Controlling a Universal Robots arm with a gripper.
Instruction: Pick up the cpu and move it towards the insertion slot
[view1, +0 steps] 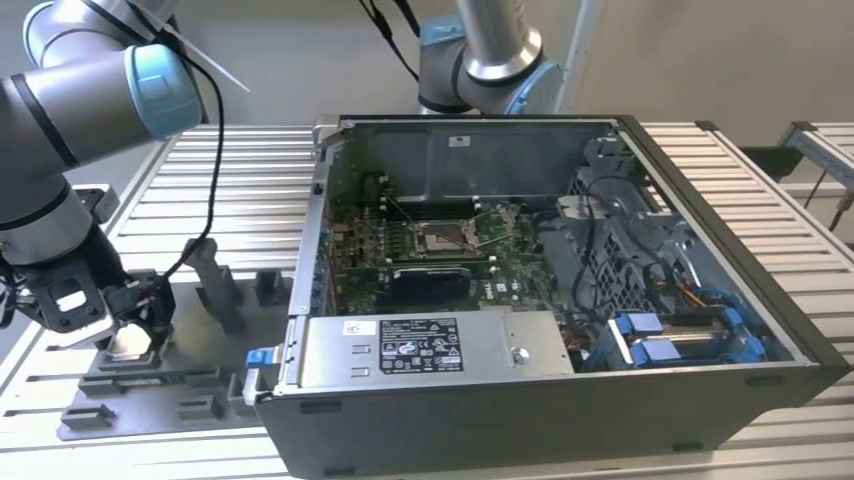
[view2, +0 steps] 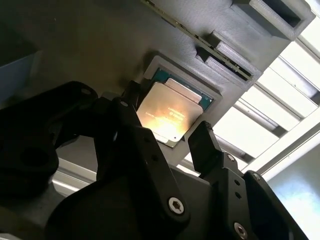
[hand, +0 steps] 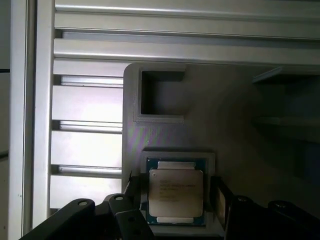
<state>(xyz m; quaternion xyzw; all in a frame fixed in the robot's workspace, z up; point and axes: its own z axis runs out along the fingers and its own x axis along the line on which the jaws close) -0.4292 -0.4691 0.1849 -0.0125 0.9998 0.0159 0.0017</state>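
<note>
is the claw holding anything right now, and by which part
Nothing is held. The small flat silver-beige square cpu lies in its grey plastic fixture pocket, with the claw open astride it, apart from its edges.

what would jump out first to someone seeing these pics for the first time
The open computer case dominates the exterior view, its green motherboard and square metal socket bared in the middle. At that view's left the gripper hangs low over a grey fixture; in both wrist views its open fingers flank a pale silver chip lying in the fixture's pocket.
</note>
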